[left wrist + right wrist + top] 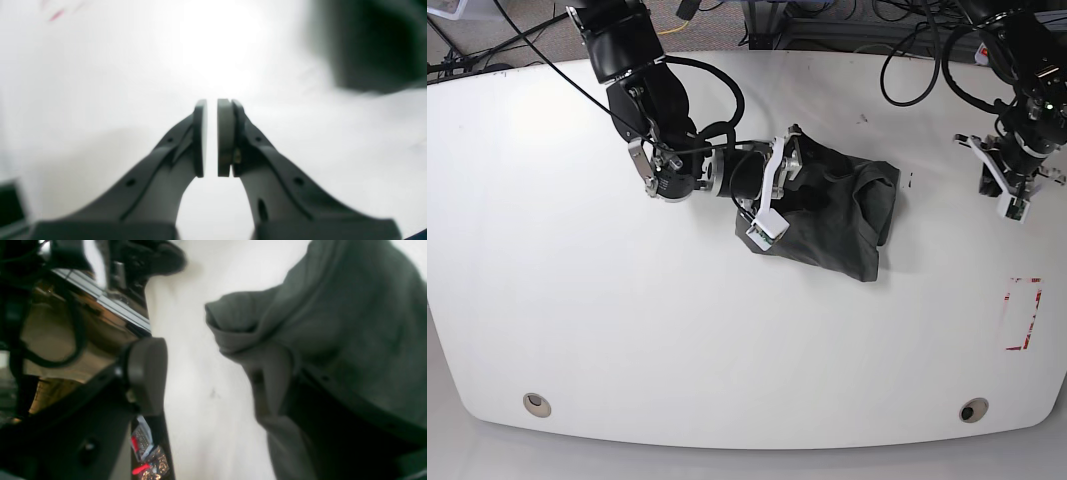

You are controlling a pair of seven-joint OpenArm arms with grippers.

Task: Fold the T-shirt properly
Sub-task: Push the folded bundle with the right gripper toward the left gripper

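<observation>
The T-shirt [842, 215] is a dark grey bundle lying in folds at the middle of the white table [627, 320]. My right gripper [775, 188] is at its left edge, lying sideways with its jaws spread wide along that edge. In the right wrist view the right gripper [210, 373] is open: the left pad [146, 373] is bare, and the other finger is bare too, with the T-shirt [350, 323] behind it. White table shows between them. My left gripper [1012, 195] hovers far right, away from the cloth. In its own view the left gripper [211, 106] is shut, with nothing held.
A red tape outline [1024, 315] marks the table at the right. Two round holes [537, 404] [972, 410] sit near the front edge. Cables and the arm bases crowd the back edge. A dark blurred shape [367, 43] fills the left wrist view's upper right.
</observation>
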